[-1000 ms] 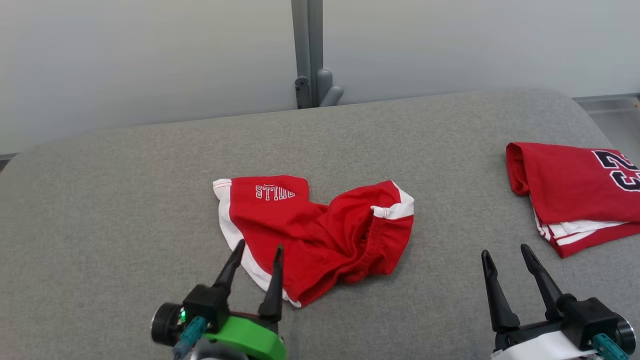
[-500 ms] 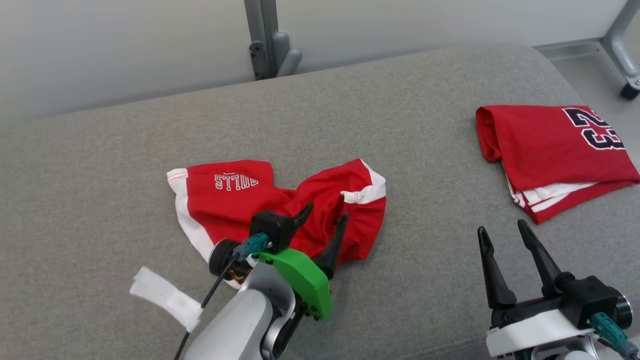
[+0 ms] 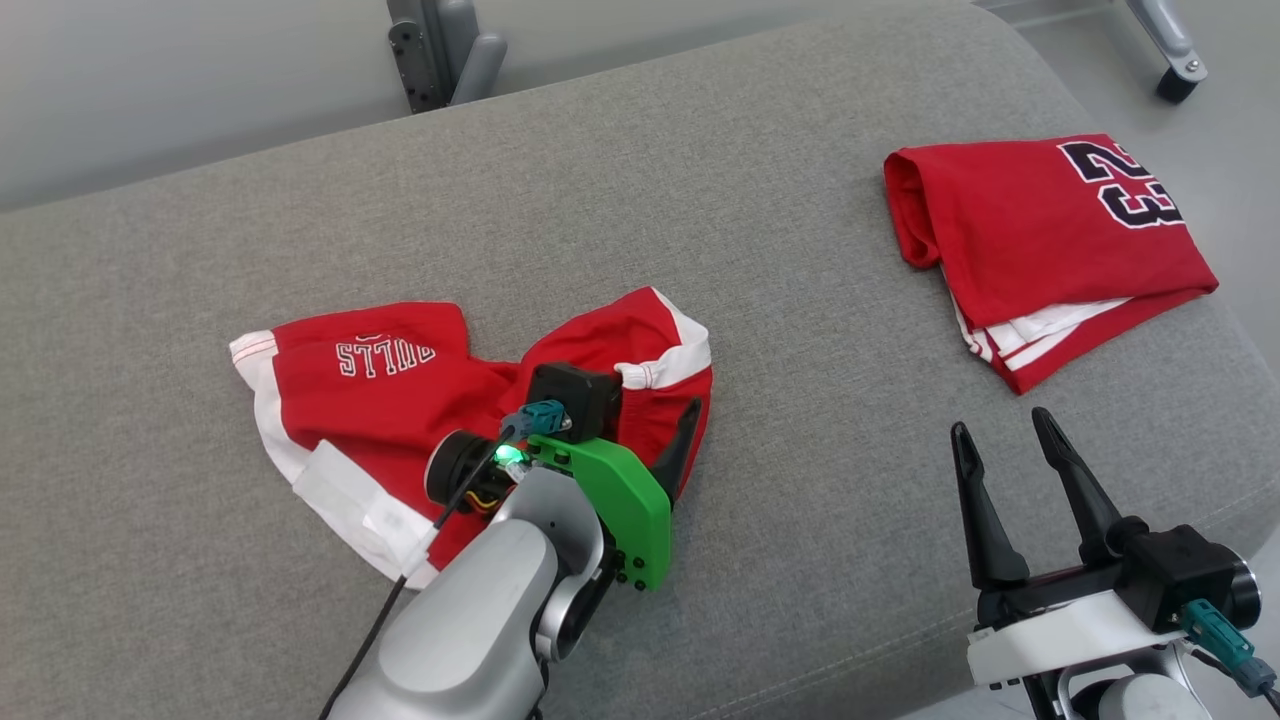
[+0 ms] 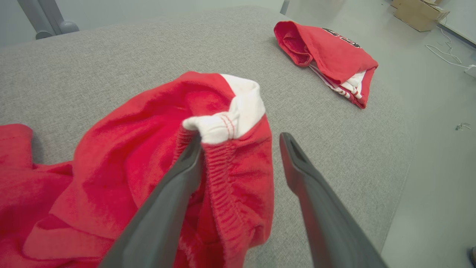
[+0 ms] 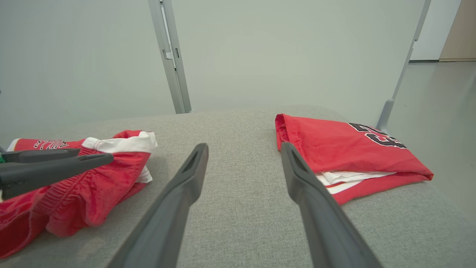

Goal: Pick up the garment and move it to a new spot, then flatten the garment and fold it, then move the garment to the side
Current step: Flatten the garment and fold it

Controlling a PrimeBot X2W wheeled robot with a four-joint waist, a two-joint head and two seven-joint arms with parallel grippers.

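Note:
The garment [image 3: 380,380] is a pair of red shorts with white trim, lying crumpled on the grey padded table [image 3: 700,180], left of centre. My left gripper [image 3: 650,410] is open over its right end. In the left wrist view the left gripper [image 4: 241,138] straddles the elastic waistband of the garment [image 4: 148,149], with one finger in the folds and the other over bare table to the right. My right gripper [image 3: 1000,425] stands open at the lower right and holds nothing. The right gripper [image 5: 244,146] points at bare table, with the garment [image 5: 85,186] to its left.
A folded red jersey [image 3: 1040,220] with a dark number lies at the table's far right, near the rounded edge [image 3: 1240,350]; beyond that is floor. The folded jersey [image 5: 334,149] is just beyond my right fingers. A grey metal post [image 3: 440,50] stands behind the table.
The head camera has shifted, so the whole picture moved. My left arm reached forward and right, from the shorts' near hem to the waistband end. The right gripper has held its place.

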